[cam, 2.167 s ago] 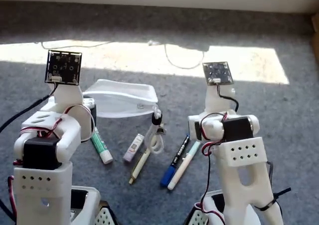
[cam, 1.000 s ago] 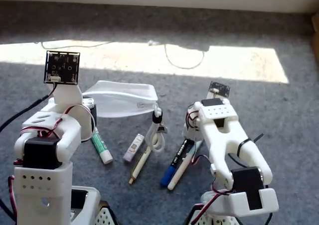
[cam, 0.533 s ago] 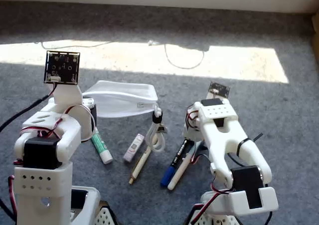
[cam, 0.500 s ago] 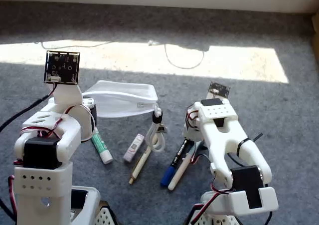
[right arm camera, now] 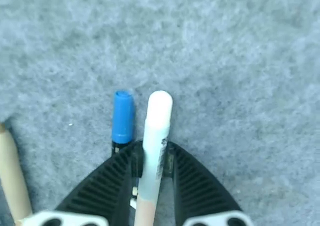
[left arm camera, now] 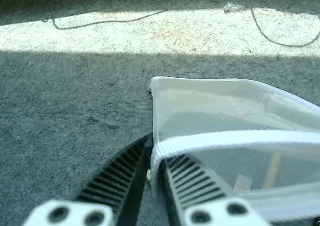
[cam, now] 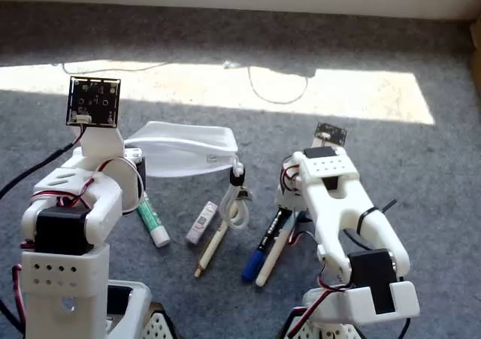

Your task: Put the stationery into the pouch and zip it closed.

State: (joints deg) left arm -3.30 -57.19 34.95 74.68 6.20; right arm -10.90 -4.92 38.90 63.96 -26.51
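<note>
My left gripper [left arm camera: 151, 153] is shut on the rim band of the white mesh pouch [left arm camera: 225, 116], which hangs open above the carpet [cam: 184, 149]. My right gripper [right arm camera: 152, 153] is down on the carpet, its fingers closed against the sides of the white pen [right arm camera: 156, 131]. The blue-capped marker [right arm camera: 123, 117] lies right beside that pen, outside the fingers. In the high view the right arm [cam: 334, 196] folds down over the white pen [cam: 272, 260] and the blue-capped marker [cam: 258, 252]. A cream pen [cam: 213, 247], a lilac stick [cam: 201, 222] and a green-and-white tube [cam: 152, 220] lie loose below the pouch.
A white looped clip on a cord [cam: 239, 202] hangs by the pouch's zip end. A thin cable [cam: 278, 91] runs over the sunlit strip of carpet at the back. Bare carpet stretches to the right of the right arm.
The right arm has folded down from upright onto the pens. In the last half second the white pen has shifted slightly. The left arm and the pouch have kept still.
</note>
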